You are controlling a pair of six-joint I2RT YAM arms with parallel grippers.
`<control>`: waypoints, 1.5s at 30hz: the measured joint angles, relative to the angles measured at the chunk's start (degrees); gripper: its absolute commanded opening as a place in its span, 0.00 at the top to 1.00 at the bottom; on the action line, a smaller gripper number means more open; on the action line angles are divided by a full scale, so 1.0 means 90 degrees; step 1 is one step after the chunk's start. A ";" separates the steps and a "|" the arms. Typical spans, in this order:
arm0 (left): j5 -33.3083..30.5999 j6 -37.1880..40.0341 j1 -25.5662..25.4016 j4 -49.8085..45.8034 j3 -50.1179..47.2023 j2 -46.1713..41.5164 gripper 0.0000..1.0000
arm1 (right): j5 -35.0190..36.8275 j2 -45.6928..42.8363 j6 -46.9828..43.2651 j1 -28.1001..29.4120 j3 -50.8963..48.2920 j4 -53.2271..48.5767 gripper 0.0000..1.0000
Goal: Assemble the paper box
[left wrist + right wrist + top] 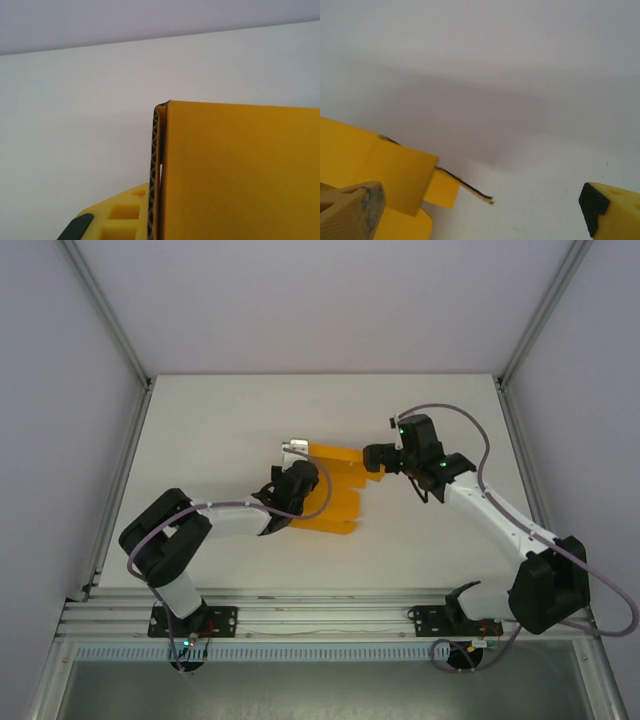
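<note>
The paper box [335,490] is bright orange card lying partly folded at mid-table. My left gripper [297,480] sits at its left edge. In the left wrist view an upright orange panel [240,175] stands against one yellow finger [117,217], its corrugated edge pressed to that finger, and it hides the other finger; the gripper looks shut on the card. My right gripper [380,458] hovers at the box's right edge, open. Its fingers [350,210] are wide apart, with folded flaps [395,170] beside the left one and a thin card edge [467,186] reaching into the gap.
A white table [220,430] carries the box, with grey walls and aluminium frame posts [115,330] around it. A metal rail [320,615] with both arm bases runs along the near edge.
</note>
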 measured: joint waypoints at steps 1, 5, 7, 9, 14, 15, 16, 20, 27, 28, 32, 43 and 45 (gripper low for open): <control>0.0000 0.0000 0.0000 -0.0002 0.0000 -0.0024 1.00 | -0.0019 0.0087 -0.0010 0.0000 -0.0005 0.0000 0.00; 0.0007 0.0007 0.0012 -0.0080 -0.0070 -0.0143 1.00 | -0.0187 0.0495 -0.0012 -0.0005 -0.0002 0.0189 0.00; 0.0019 0.0010 0.0041 -0.0134 -0.0170 -0.0199 1.00 | -0.0376 0.0721 -0.0007 -0.0017 0.0000 0.0355 0.00; 0.0024 0.0010 0.0080 -0.0185 -0.0219 -0.0209 1.00 | -0.0738 0.0928 -0.0007 -0.0039 0.0000 0.0607 0.00; 0.0034 0.0000 0.0090 -0.0187 -0.0238 -0.0209 1.00 | -0.1673 0.1064 -0.0010 -0.0029 -0.0049 0.1382 0.00; 0.0041 0.0002 0.0097 -0.0182 -0.0238 -0.0209 1.00 | -0.1746 0.1052 -0.0012 -0.0029 -0.0058 0.1479 0.00; 0.0044 0.0002 0.0087 -0.0180 -0.0238 -0.0209 1.00 | -0.1753 0.1037 -0.0024 -0.0027 -0.0070 0.1542 0.00; 0.0049 -0.0007 0.0073 -0.0202 -0.0214 -0.0209 1.00 | -0.1416 0.0690 -0.0204 0.0005 -0.0107 0.1404 0.00; 0.0508 -0.0372 0.0170 -0.1039 0.0367 -0.0209 1.00 | -0.1185 -0.1090 -0.2628 0.0002 -0.0515 0.0889 0.07; 0.0566 -0.0461 0.0170 -0.1282 0.0491 -0.0209 1.00 | -0.1251 -0.1292 -0.3058 0.0002 -0.0617 0.0865 0.09; 0.0799 -0.0821 0.0187 -0.2217 0.0976 -0.0209 1.00 | -0.1576 -0.1571 -0.4510 0.0005 -0.0947 0.0782 0.30; 0.1406 -0.1345 0.0187 -0.3361 0.1073 -0.0520 1.00 | -0.1698 -0.0007 -0.6033 0.0058 -0.0391 0.0821 0.49; 0.1418 -0.1406 0.0219 -0.3580 0.1141 -0.0510 1.00 | -0.1722 0.0063 -0.6105 0.0095 -0.0391 0.0998 0.63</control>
